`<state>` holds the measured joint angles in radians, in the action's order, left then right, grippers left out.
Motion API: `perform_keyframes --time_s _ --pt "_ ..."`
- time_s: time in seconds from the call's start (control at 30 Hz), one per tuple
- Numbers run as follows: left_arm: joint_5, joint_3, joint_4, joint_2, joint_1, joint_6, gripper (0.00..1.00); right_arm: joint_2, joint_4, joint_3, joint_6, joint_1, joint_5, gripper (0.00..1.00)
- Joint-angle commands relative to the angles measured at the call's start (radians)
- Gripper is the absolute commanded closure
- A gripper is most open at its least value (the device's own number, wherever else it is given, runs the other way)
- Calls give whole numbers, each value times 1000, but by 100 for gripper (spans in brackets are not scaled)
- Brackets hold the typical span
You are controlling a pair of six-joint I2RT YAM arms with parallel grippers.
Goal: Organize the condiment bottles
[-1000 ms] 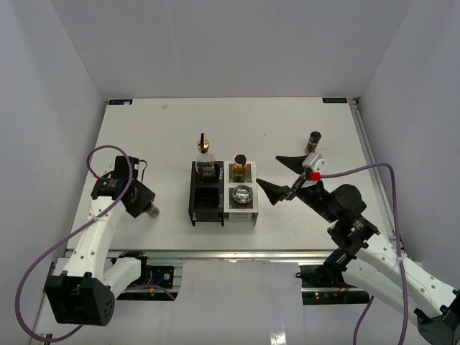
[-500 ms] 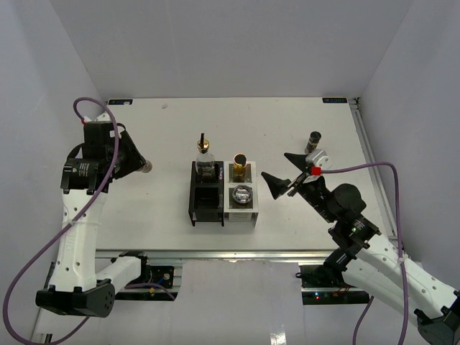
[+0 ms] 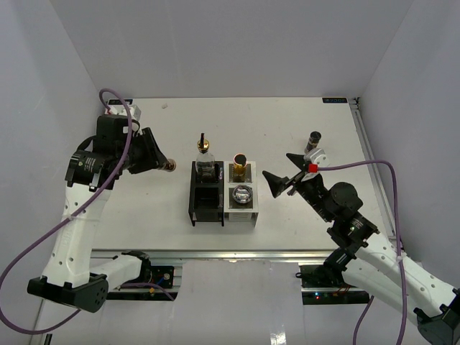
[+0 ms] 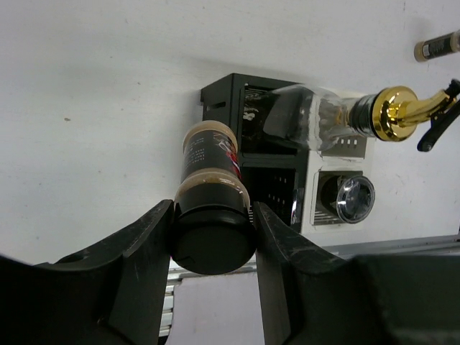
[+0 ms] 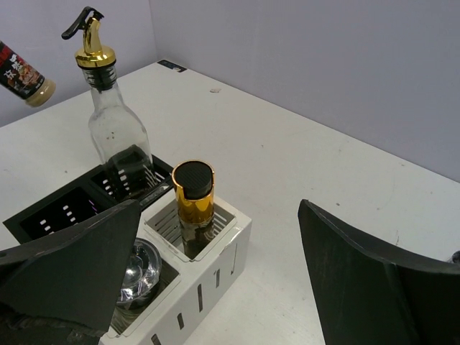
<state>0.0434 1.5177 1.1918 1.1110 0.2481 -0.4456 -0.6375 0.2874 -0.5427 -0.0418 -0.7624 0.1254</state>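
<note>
Left gripper (image 4: 213,223) is clamping the dark end of a beige-filled jar (image 4: 210,172), holding it sideways above the table (image 3: 287,115), between the left edge and the rack (image 3: 192,198). Right gripper (image 3: 277,165) is hanging wide apart and empty, right of the rack. The rack is holding three items: glass pourer bottle (image 3: 205,159) rear-left, gold-necked bottle (image 3: 239,164) rear-right, shaker (image 3: 243,193) front-right. A dark jar (image 3: 313,138) is standing near the right edge.

Could read no word in full. Noted a black label (image 5: 14,65) with white characters and a red patch on the shaker (image 5: 32,86), up and left of the rack (image 5: 208,287) (strokes too blurred to make out). Spotted two small dark tags (image 3: 118,101) at the table's (image 3: 273,122) far corners, beyond the rack, likewise illegible.
</note>
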Motion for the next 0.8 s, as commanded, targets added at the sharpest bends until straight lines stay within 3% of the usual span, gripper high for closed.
perform_keyframes --time_s 0.0,0.23,0.53,0.77 --pt "-47 -2 8 -11 77 -37 100 -11 32 -47 -17 -2 31 3" --pt "-117 -25 28 -23 167 -106 100 -16 23 -45 -21 -1 45 3" --pt "-83 -166 -12 -89 234 -168 100 -22 19 -53 -20 -2 45 3" --pt "-95 -156 -17 -62 307 -206 100 -21 12 -54 -23 -2 55 3"
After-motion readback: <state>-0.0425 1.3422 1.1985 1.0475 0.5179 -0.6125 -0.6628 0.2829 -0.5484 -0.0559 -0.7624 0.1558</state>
